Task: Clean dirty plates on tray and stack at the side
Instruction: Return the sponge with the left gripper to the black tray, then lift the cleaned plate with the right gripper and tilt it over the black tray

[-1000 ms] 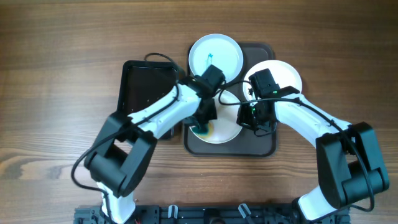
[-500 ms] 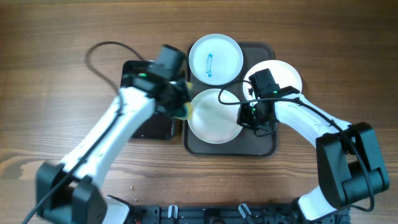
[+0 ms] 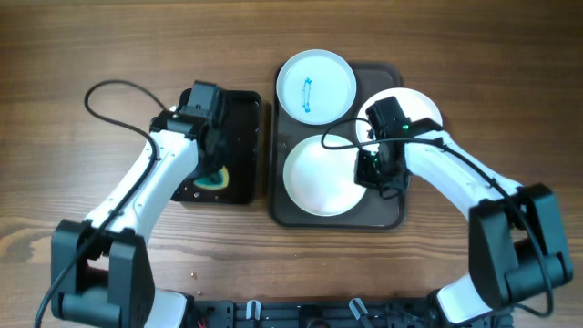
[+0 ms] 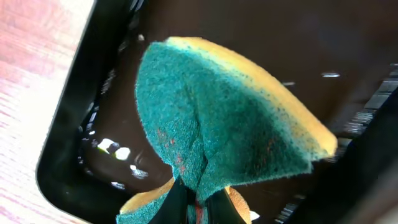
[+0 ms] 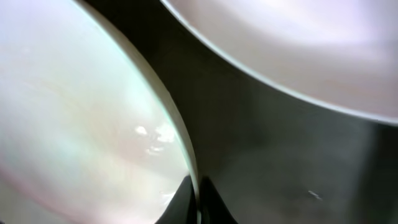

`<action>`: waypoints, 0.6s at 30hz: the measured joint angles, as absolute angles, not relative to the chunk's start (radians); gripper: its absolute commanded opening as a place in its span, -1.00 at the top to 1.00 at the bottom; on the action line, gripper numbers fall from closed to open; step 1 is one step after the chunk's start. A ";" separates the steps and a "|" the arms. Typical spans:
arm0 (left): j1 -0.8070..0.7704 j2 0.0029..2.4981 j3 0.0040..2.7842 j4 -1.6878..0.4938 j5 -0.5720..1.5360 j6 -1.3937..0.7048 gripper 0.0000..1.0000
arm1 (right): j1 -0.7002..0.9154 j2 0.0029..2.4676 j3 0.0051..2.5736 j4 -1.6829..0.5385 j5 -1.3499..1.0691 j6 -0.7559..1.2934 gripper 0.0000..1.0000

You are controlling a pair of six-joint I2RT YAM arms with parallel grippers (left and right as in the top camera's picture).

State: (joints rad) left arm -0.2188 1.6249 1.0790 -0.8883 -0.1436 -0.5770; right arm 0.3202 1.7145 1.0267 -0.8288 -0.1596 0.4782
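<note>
Three white plates lie on the dark brown tray (image 3: 387, 216). The front plate (image 3: 319, 175) is plain white. The back plate (image 3: 316, 84) has a teal smear at its centre. The right plate (image 3: 421, 107) is partly hidden by my right arm. My right gripper (image 3: 372, 173) is shut on the front plate's right rim (image 5: 186, 168). My left gripper (image 3: 211, 175) is over the glossy black tray (image 3: 239, 109), shut on a green and yellow sponge (image 4: 217, 137).
The black tray's rim (image 4: 68, 124) shows in the left wrist view, with wood table beyond it. A black cable (image 3: 109, 91) loops over the table behind my left arm. The wood table (image 3: 91, 55) surrounds both trays.
My left arm swung left from the front plate to the black tray, carrying the sponge. The sponge is gone from the front plate. My right gripper stays on the plate rim.
</note>
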 measured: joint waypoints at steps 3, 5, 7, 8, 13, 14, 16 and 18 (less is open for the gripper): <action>-0.168 1.627 1.069 -0.864 -0.097 -0.567 -0.08 | 0.320 1.688 1.108 -0.907 -0.102 0.440 0.91; -0.134 1.627 1.070 -0.850 -0.054 -0.559 -0.13 | 0.320 1.682 1.148 -0.919 -0.080 0.424 0.91; -0.103 1.625 1.070 -0.852 -0.015 -0.561 -0.15 | 0.320 1.682 1.185 -0.925 -0.070 0.413 0.91; -0.086 1.621 1.070 -0.852 0.002 -0.561 -0.15 | 0.320 1.682 1.203 -0.928 -0.068 0.408 0.91; -0.041 1.563 1.070 -0.882 0.070 -0.550 -0.68 | 0.354 1.682 1.294 -0.925 -0.058 0.382 0.92; -0.036 1.537 1.071 -0.891 0.085 -0.539 -0.71 | 0.374 1.682 1.313 -0.912 -0.055 0.374 0.91; -0.030 1.487 1.072 -0.906 0.102 -0.538 -0.81 | 0.413 1.682 1.335 -0.879 -0.054 0.364 0.91; -0.024 1.412 1.074 -0.920 0.122 -0.536 -1.00 | 0.473 1.682 1.350 -0.821 -0.051 0.360 0.91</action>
State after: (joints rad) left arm -0.0238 1.4120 1.0744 -0.9203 0.1223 -0.5362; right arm 0.4728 1.6825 1.3499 -0.8207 -0.0513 0.3599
